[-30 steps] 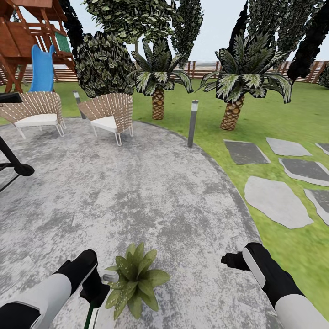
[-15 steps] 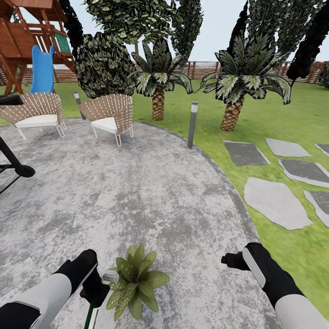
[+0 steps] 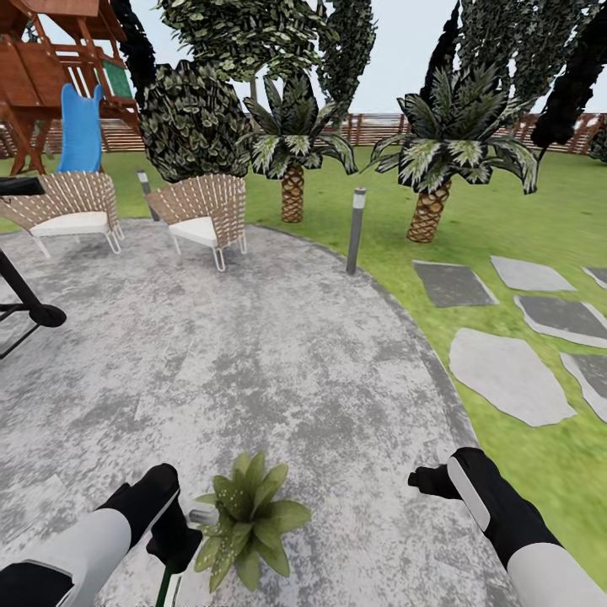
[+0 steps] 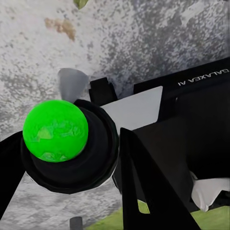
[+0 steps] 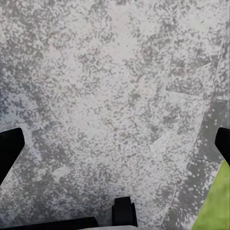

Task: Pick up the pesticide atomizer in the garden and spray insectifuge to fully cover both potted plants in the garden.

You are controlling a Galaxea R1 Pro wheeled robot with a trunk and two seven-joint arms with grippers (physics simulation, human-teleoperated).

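The left tool (image 3: 173, 539) hangs low over the near edge of the round stone patio (image 3: 278, 354), pinching the atomizer (image 4: 72, 143). In the left wrist view the bottle's black trigger top and a bright green round cap sit between the black fingers (image 4: 158, 177), with a white panel of the robot's own body showing beside them. In the head view a strip of the dark green bottle and its white label runs down below the tool, and the pale nozzle points at the plant (image 3: 249, 518), almost touching its leaves.

The plant, a rosette of speckled green leaves, stands on the patio near its near edge, just beside the left tool; its pot is hidden under the leaves.

The right tool (image 3: 421, 480) hovers over the patio toward its right edge, well apart from the plant. In the right wrist view its dark fingers (image 5: 9, 151) stand spread wide at either side with bare stone between them, and a sliver of lawn (image 5: 215, 206) shows at the corner.

At the patio's far edge stand two wicker chairs (image 3: 202, 215) and a grey bollard lamp (image 3: 357, 229); two palms (image 3: 438, 160) rise from the lawn beyond
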